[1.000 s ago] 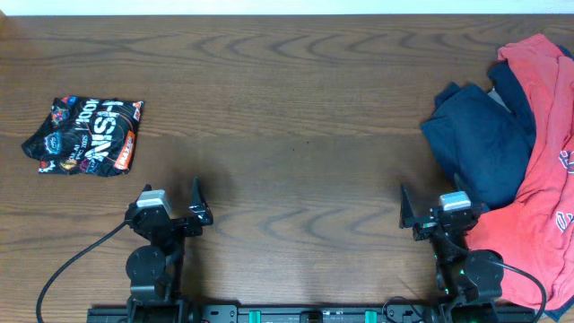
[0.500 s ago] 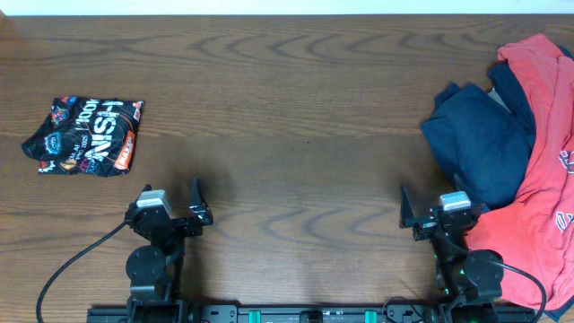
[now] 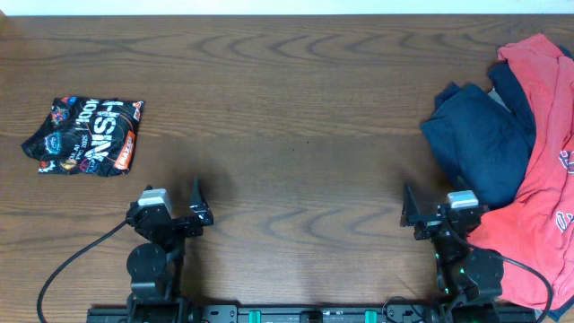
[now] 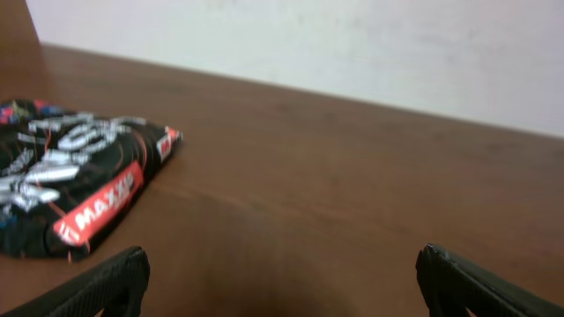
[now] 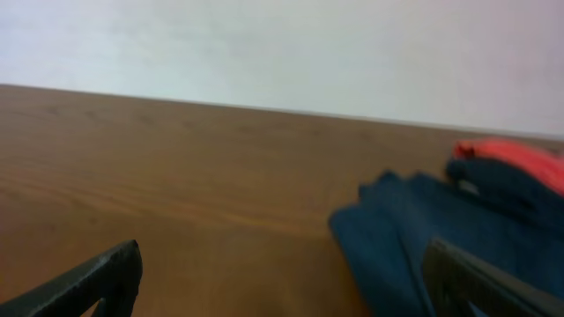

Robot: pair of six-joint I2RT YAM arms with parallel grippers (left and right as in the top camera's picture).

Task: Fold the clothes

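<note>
Plainly dark wood-grain table [image 3: 296, 108], pale wall [image 4: 352, 44] behind, clothes [image 3: 529, 144] heaped right.

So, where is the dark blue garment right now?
In the overhead view, the dark blue garment lies bunched on the right side of the table, touching the coral-red T-shirt and ahead of the right gripper.

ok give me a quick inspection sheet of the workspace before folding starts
surface: brown wood-grain table
job's things: coral-red T-shirt crumpled at the right edge; navy garment heaped against its left side; neither folded
clutter: black printed packet, far left
grippers: left gripper and right gripper open, empty, near the front edge
cables: black cable by the left arm base; second cable by the right arm base
surroundings: pale wall behind the table
</note>
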